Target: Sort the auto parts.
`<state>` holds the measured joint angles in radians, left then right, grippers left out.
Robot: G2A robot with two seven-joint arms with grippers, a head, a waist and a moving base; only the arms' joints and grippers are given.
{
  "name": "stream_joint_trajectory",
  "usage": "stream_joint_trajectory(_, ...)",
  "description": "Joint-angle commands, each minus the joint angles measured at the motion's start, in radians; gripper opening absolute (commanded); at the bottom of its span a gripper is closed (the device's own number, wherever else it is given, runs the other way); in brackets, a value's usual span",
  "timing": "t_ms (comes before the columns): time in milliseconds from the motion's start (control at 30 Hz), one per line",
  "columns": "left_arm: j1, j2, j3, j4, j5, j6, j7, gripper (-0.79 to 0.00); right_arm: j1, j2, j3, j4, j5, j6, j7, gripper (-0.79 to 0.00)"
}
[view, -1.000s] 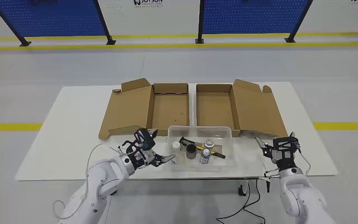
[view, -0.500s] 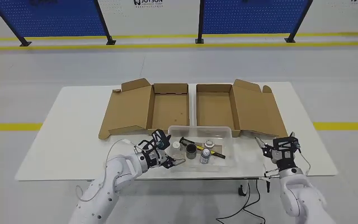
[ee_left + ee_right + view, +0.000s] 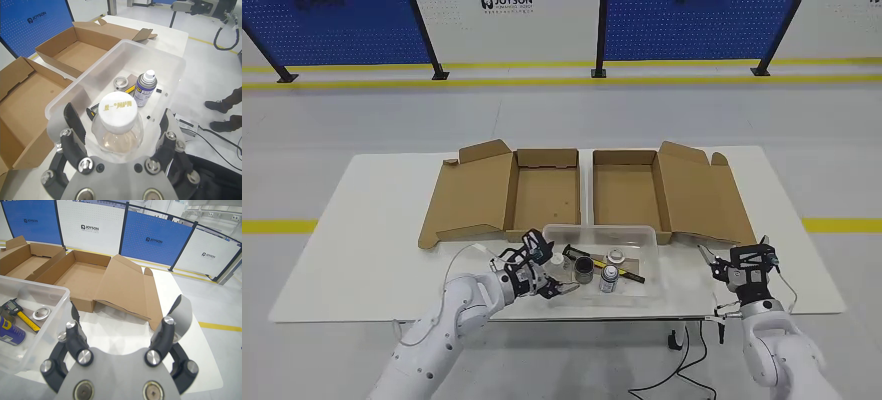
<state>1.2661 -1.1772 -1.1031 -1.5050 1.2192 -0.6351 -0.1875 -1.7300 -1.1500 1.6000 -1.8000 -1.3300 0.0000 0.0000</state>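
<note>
Your left gripper [image 3: 119, 109] is wide open and grips nothing, with one finger on each side of the clear plastic bottle with a white cap [image 3: 121, 140]. The bottle stands upright at the left end of the translucent plastic bin [image 3: 151, 50], near the blue spray can [image 3: 144, 91] and the silver metal ring [image 3: 121, 82]. Your right gripper [image 3: 126, 303], spread and empty, is over the white table [image 3: 117, 321] just right of the bin.

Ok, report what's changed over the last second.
The left gripper swung right from the table into the clear bin and now straddles the white-capped bottle, open, nothing gripped. The right gripper, cardboard boxes and spray can stayed put.
</note>
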Motion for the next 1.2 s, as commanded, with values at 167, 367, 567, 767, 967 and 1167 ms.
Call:
stream_joint_trajectory(167,-0.003,0.0,0.009,0.002,-0.001,0.003,0.006,0.0,0.0,0.0,0.0,0.0,0.0,0.0,0.0,0.0)
stream_joint_trajectory(367,0.001,0.0,0.019,-0.003,0.006,0.003,0.004,-0.028,0.0,0.0,0.0,0.0,0.0,0.0,0.0,0.0)
stream_joint_trajectory(567,0.0,0.001,0.03,-0.006,0.012,-0.003,0.002,-0.052,0.0,0.0,0.0,0.0,0.0,0.0,0.0,0.0)
stream_joint_trajectory(767,-0.007,0.0,0.039,0.003,0.022,0.005,-0.001,-0.114,0.0,0.0,0.0,0.0,0.0,0.0,0.0,0.0)
stream_joint_trajectory(967,-0.016,-0.001,0.045,0.014,0.025,0.022,0.001,-0.157,0.0,0.0,0.0,0.0,0.0,0.0,0.0,0.0)
stream_joint_trajectory(1167,-0.022,-0.002,0.049,0.022,0.02,0.024,0.0,-0.222,0.0,0.0,0.0,0.0,0.0,0.0,0.0,0.0)
